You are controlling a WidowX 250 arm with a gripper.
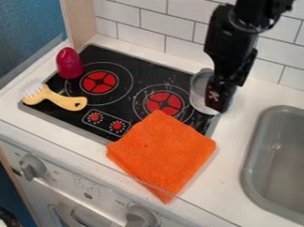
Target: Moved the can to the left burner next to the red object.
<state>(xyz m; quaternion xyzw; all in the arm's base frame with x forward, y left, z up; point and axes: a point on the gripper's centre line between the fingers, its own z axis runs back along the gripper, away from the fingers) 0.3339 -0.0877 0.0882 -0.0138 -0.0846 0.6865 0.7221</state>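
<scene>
At the right of the stovetop, the can partly behind the tool; grip state unclear

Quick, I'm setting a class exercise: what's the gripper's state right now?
Gripper: at the can; whether it is open, closed or holding the can cannot be told.

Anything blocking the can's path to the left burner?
Nothing visible stands between the can and the left burner. The direct line crosses the flat right burner. The orange cloth lies nearer the camera, off that line; the red object and brush sit beyond it, around the left burner's outer side.
</scene>
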